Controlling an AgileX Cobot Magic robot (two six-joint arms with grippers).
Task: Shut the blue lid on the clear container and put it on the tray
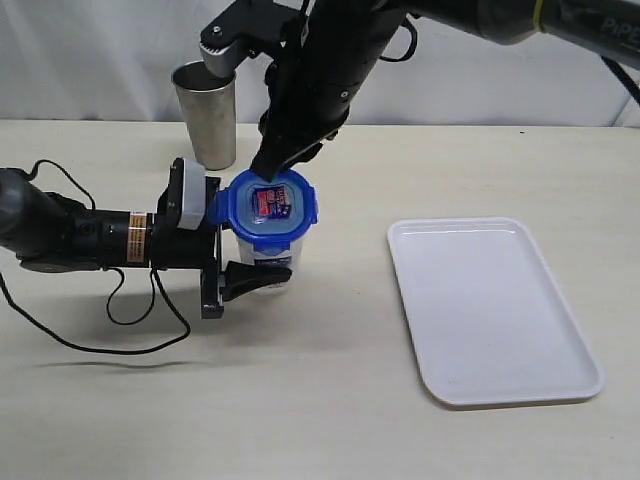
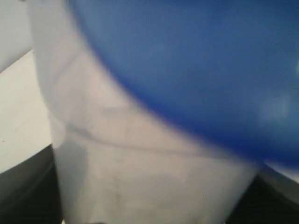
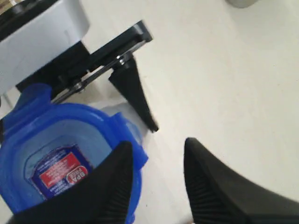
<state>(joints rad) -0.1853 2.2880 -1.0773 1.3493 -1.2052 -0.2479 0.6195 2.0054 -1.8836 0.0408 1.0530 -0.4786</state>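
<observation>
The clear container [image 1: 262,262] stands upright on the table, and the blue lid [image 1: 270,205] sits on its mouth, sticker facing up. From the left, my left gripper [image 1: 270,248] is shut on the container's body, one finger in front of it and one behind. In the left wrist view the container [image 2: 140,154] fills the space between the dark fingers of the left gripper [image 2: 152,196], under the blurred lid [image 2: 196,70]. My right gripper [image 1: 268,165] comes down from above at the lid's far edge. It is open [image 3: 158,142], one finger over the lid [image 3: 28,121] and one over bare table. The white tray [image 1: 490,310] lies to the right.
A grey steel cup [image 1: 205,110] stands behind the left gripper, close to the right arm. A black cable [image 1: 120,320] loops on the table under the left arm. The left gripper's near finger [image 3: 135,95] shows beside the lid.
</observation>
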